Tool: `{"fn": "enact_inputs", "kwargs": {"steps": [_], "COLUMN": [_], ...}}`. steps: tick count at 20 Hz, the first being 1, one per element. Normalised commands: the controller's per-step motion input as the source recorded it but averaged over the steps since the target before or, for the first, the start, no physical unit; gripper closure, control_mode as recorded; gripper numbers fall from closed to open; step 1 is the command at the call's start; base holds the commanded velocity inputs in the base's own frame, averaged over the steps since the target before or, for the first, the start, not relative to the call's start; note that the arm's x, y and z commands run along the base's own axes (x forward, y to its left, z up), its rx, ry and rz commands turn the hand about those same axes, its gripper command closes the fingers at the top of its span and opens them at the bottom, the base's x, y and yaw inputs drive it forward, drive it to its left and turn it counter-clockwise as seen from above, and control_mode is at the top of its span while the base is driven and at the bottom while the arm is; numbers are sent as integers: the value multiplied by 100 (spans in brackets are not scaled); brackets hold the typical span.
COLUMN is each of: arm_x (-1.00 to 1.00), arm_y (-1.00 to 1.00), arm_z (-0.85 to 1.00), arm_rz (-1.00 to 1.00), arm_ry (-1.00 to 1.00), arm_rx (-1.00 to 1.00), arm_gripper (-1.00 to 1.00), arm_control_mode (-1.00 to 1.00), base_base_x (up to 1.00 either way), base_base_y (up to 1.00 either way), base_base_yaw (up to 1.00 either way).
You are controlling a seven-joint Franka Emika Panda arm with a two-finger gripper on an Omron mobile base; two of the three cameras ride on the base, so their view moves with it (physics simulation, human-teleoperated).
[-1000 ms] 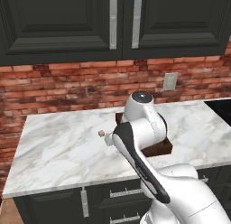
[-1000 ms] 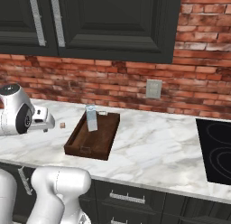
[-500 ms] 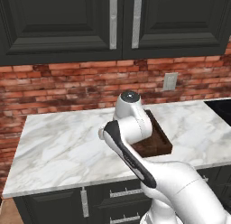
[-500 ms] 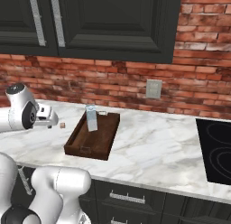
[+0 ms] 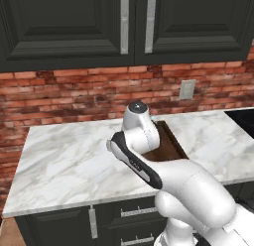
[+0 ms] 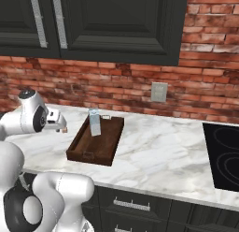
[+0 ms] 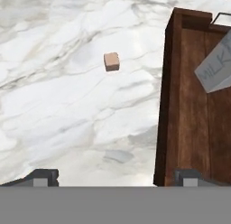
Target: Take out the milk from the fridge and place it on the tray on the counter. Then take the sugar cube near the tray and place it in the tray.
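Wide-open, empty claw point(image 7: 113, 175) above veined marble counter point(image 7: 58, 119), beige sugar cube point(image 7: 111, 61).

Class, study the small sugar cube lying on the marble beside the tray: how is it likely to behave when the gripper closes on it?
The sugar cube has flat faces, so it probably won't roll. It looks tiny beside the tray, likely light and easily nudged across the smooth counter. It may crumble under a hard squeeze.
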Motion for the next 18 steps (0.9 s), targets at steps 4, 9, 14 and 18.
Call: {"fn": "enact_inputs", "kwargs": {"steps": [4,9,14,18], "arm_x": [41,44,34,33], "arm_y": [0,0,3,15], "arm_z": [-37,-36,-12,-4], "arm_rz": [0,0,0,0], "arm_ry": [0,0,0,0], "arm_rx": [0,0,0,0], "arm_gripper": [-100,-100,-100,-100], "arm_control_mode": [-100,-100,-100,-100], "base_base_x": [0,0,0,0], "base_base_y": [0,0,0,0], "base_base_yaw": [0,0,0,0]}}
